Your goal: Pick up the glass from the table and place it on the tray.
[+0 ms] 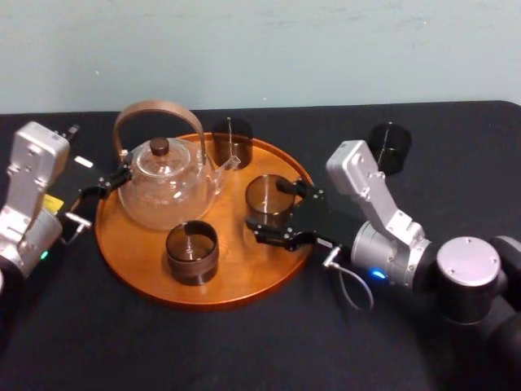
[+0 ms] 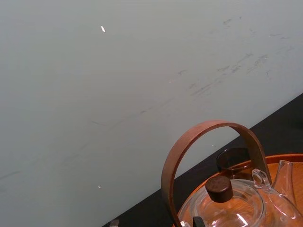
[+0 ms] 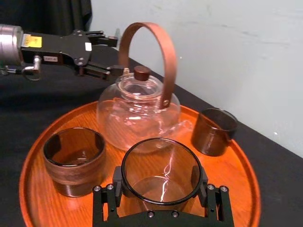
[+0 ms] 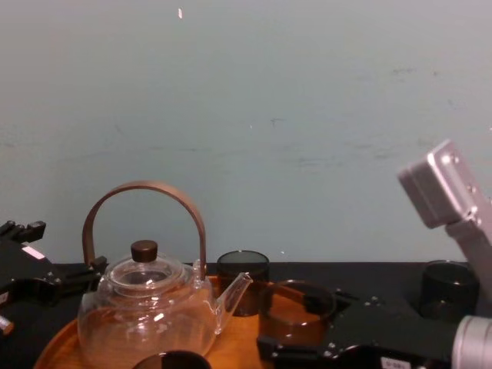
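A clear smoky glass (image 1: 267,195) is held just above the right side of the round orange-brown tray (image 1: 244,281), which lies on the black table (image 1: 244,350). My right gripper (image 1: 270,212) reaches in from the right, shut on this glass with a finger on each side. The right wrist view shows the glass (image 3: 161,172) close up, with the pads (image 3: 117,178) against its wall and its base low over the tray (image 3: 239,165). My left gripper (image 1: 111,175) hangs open at the tray's left edge, just beside the glass teapot (image 1: 167,183).
Two more dark glasses are on the tray, one at the front (image 1: 192,252) and one at the back (image 1: 232,138). Another dark glass (image 1: 389,147) stands on the table behind my right arm. The teapot's tall wooden handle (image 1: 155,110) arches over it.
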Controlling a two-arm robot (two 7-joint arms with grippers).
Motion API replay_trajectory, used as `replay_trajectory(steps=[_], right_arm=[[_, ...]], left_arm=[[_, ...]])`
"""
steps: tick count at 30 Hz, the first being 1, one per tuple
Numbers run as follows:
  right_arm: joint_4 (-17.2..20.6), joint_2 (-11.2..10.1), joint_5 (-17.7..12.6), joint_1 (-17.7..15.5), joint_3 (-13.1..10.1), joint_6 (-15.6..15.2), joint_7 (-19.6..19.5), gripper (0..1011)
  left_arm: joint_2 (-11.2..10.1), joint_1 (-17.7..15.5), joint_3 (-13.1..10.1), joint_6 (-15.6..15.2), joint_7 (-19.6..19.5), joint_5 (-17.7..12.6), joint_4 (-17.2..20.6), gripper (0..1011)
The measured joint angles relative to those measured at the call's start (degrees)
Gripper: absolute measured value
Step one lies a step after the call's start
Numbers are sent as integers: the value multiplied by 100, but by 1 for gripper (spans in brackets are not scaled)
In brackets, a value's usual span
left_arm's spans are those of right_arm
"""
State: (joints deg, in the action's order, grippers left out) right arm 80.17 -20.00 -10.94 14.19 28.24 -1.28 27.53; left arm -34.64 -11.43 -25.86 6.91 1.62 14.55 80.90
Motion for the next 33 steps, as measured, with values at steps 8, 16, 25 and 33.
replay_trajectory(steps=[8,16,25,33], right_arm=[[-175,125,57,73,164,46,33,908],[-337,215,94,124,284,64,79,908],[-444,247,99,139,329,77,102,908],[-494,254,92,129,334,93,102,908]], left_arm=[[0,0,0,0,0,0,0,1009],[0,0,0,0,0,0,0,1009],[0,0,0,0,0,0,0,1010],[0,0,0,0,0,0,0,1009]])
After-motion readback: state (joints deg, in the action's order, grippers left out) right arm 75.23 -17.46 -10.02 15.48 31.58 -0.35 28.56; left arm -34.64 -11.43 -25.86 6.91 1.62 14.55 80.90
